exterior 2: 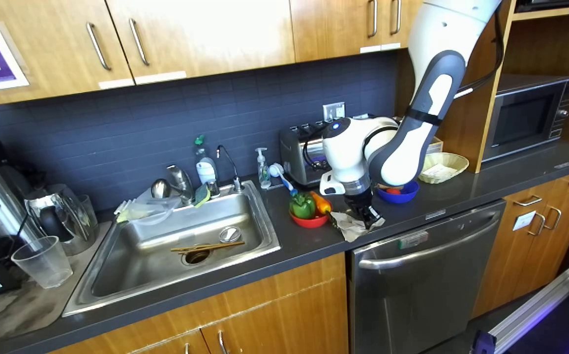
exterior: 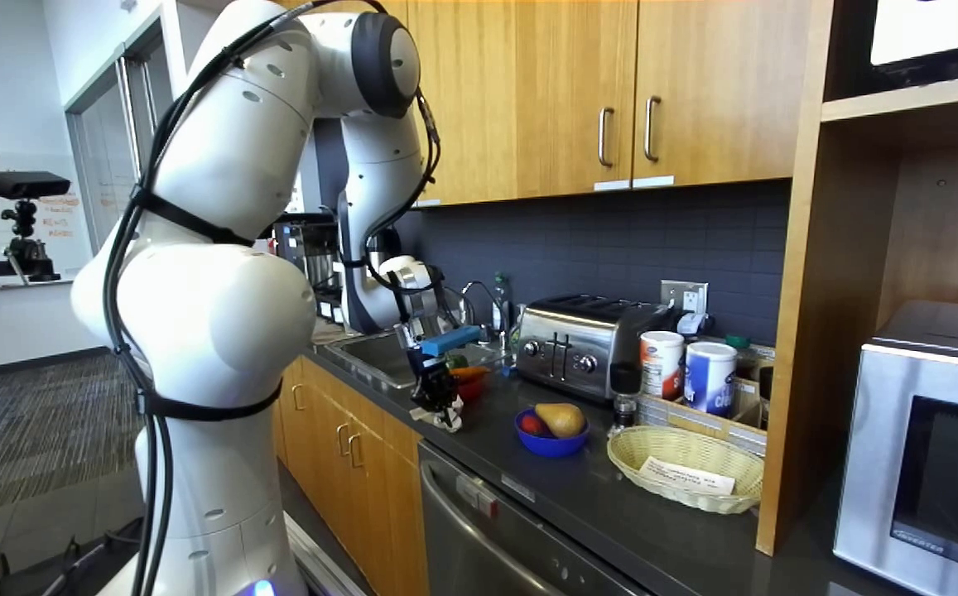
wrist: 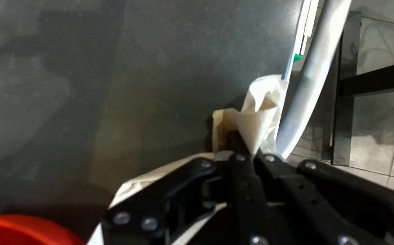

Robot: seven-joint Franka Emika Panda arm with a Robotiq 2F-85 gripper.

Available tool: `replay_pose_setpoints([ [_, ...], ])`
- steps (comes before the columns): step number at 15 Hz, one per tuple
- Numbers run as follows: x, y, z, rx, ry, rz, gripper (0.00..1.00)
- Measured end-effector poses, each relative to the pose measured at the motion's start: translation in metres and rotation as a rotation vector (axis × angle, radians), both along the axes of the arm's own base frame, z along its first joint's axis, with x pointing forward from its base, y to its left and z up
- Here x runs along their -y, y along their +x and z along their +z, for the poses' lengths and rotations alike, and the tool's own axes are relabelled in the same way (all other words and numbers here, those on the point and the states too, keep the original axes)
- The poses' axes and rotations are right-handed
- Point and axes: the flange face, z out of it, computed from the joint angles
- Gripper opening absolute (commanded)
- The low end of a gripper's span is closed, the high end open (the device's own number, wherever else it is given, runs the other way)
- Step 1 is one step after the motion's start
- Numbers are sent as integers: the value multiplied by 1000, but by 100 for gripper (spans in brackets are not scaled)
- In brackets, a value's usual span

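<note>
My gripper (wrist: 246, 154) is shut on a crumpled, off-white paper towel (wrist: 263, 112), a fold of which is pinched at the fingertips. More of the towel spreads beneath the gripper over the dark counter by its front edge, as an exterior view shows the paper towel (exterior 2: 350, 227). Black finger links hide part of it in the wrist view. Close by stands a red bowl (exterior 2: 310, 222) holding a green pepper (exterior 2: 303, 205) and an orange vegetable (exterior 2: 320, 202); its rim enters the wrist view at lower left. Both exterior views show the gripper pointing down at the counter.
A blue bowl (exterior: 551, 445) with a pear and a red fruit sits farther along the counter, before a wicker basket (exterior: 636, 463). The toaster (exterior: 565, 343) stands behind. A metal sink (exterior 2: 269, 236) lies beyond the red bowl; the dishwasher handle (exterior 2: 427, 255) juts out below the counter edge.
</note>
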Motion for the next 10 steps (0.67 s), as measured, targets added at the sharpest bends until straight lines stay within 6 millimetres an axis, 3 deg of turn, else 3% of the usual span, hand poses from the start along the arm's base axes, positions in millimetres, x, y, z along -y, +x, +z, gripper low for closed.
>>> replay_pose_setpoints([
  [6,-6,8,2,11,16,-3,0],
  [10,2,23,4,34,56,-34,0],
])
